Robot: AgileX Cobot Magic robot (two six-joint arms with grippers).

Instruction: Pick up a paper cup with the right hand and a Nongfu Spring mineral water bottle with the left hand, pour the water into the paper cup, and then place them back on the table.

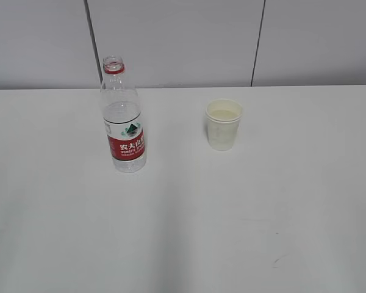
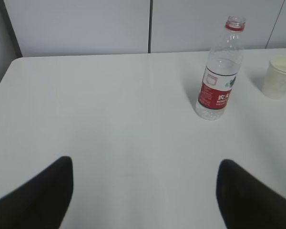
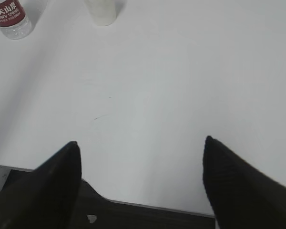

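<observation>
Far ahead of the left tool, the bottle (image 1: pixel 123 116) wears a red label (image 1: pixel 127 146) with white Chinese characters 农夫山泉 under a green mountain logo.

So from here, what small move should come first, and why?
Probably each arm reaches forward. The bottle and paper cup stand upright and untouched on the table, the bottle has no cap, and the left gripper and right gripper are open, well short of them.

White table (image 1: pixel 183 244): bottle (image 1: pixel 123 122), paper cup (image 1: pixel 223 125) upright
</observation>
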